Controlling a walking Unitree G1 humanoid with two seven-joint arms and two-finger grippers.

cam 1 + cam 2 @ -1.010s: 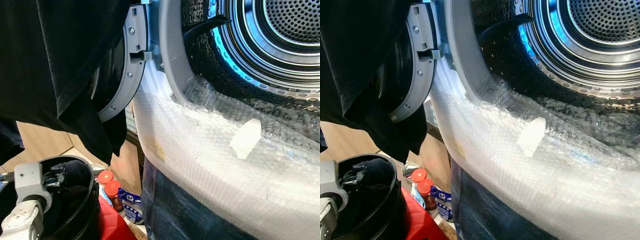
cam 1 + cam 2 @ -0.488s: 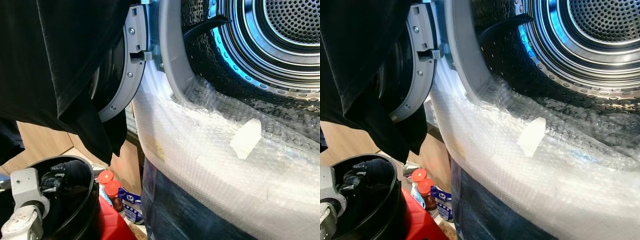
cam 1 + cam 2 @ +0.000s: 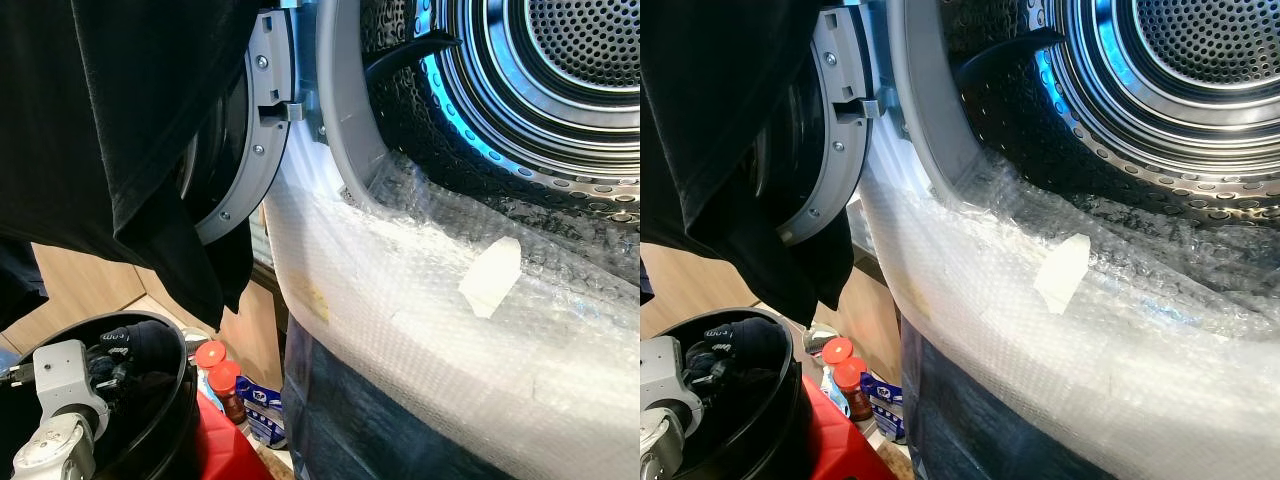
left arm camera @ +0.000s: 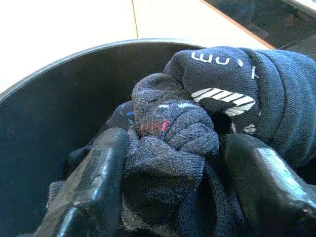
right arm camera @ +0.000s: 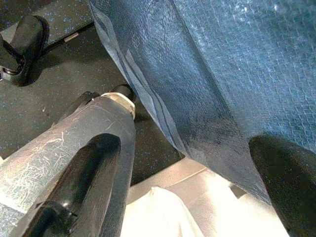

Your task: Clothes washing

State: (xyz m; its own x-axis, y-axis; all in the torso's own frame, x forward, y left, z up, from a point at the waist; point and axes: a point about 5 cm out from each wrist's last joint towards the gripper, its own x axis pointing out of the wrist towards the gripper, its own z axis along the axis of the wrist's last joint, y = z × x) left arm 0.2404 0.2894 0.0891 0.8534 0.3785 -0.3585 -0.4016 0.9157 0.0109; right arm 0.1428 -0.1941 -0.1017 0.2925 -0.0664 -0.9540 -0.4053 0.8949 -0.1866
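My left gripper point(image 4: 170, 182) is down inside the black bucket point(image 4: 59, 94), fingers open around what looks like a dark grey sock point(image 4: 168, 148), close to the rim. Two red-capped bottles point(image 3: 218, 368) stand beside it. My right gripper point(image 5: 187, 187) hangs open.

Little legible anywhere. On the dark blue sock point(image 4: 247, 94), upper right of the left wrist view: a row of white letters, roughly "m n m" (seen upside down, so uncertain), above a white striped logo. On the grey sock point(image 4: 168, 133) at the centre of that frame: small red and pale blue woven marks, too blurred to read. Low in the left eye view, on the blue packet point(image 3: 262, 405): a white label, print too small to read.
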